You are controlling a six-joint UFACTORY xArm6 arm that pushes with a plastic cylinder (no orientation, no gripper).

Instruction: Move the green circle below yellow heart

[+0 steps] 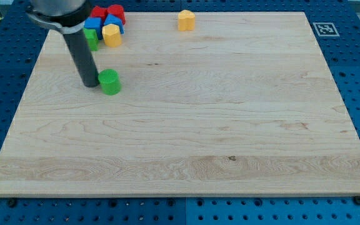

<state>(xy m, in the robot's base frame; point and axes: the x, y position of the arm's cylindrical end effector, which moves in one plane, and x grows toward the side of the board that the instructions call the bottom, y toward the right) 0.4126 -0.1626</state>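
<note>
The green circle (110, 82) lies on the wooden board (186, 125) in its upper left part. My tip (91, 85) rests on the board just left of the green circle, touching it or nearly so. A yellow block (186, 20), possibly the heart, sits alone near the top edge, well to the upper right of the circle. Another yellow block (112, 35) lies in a cluster at the top left, straight above the circle.
The top-left cluster also holds red blocks (108, 12), blue blocks (93, 25) and a green block (92, 39), partly behind my rod. A fiducial tag (324, 29) sits at the board's top right corner. Blue pegboard surrounds the board.
</note>
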